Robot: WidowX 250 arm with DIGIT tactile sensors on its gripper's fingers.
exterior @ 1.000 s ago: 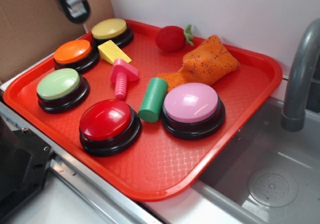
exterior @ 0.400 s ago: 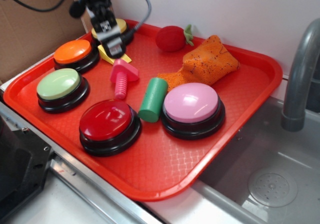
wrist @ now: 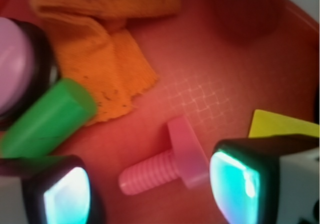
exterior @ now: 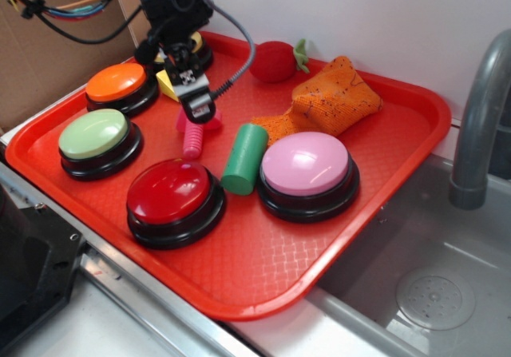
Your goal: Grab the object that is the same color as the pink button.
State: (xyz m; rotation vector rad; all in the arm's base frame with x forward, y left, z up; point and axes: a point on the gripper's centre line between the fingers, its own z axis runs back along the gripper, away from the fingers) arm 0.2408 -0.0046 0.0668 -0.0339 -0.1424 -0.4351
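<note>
1. Red tray (exterior: 383,213): holds every item, namely the buttons, a green cylinder (exterior: 244,159), an orange cloth (exterior: 331,97), a yellow wedge (wrist: 282,125), a pink bolt and a red strawberry.
2. Pink button (exterior: 306,164): pale pink dome on a black base, right of the cylinder; it sets the target colour.
3. Gripper (wrist: 150,186): spread wide and empty, hanging above the tray; in the wrist view one finger stands on each side of the target.
4. Pink bolt (wrist: 162,164): lies on its side on the tray between the wedge and the cylinder, with its flat head toward the wedge.
5. Step in hand: approach. The next move probably calls for a straight descent until the fingers bracket the ribbed shaft, then closing, keeping clear of the wedge.
</note>
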